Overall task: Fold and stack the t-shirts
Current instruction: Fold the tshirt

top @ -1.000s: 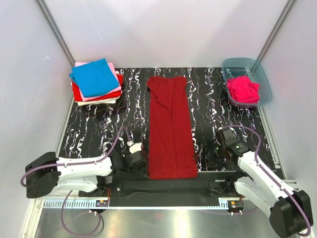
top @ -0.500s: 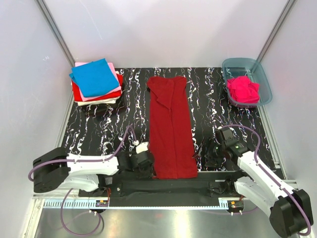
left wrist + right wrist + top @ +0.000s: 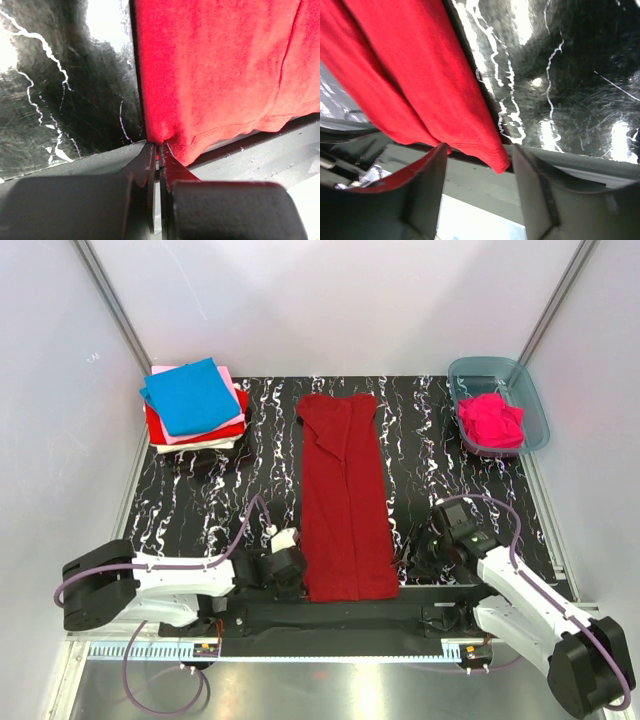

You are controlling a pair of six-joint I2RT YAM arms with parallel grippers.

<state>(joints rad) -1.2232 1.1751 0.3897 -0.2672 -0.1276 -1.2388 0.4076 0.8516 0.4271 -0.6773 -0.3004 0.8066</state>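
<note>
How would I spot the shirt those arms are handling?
Look at the black marbled table, down its middle. The dark red shirt lies there as one long flat strip, unlike the stacked shirts far left or the pink one in the tub far right.

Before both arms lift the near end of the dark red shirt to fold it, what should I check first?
1. Left fingers shut on the near left corner of the dark red shirt: ok.
2. Right fingers shut on the near right corner: not ok, open, straddling it.
3. Shirt flat in a long strip: ok.
4. Stack off the fold path: ok.
5. Left grip holds every cloth layer: cannot tell.
</note>
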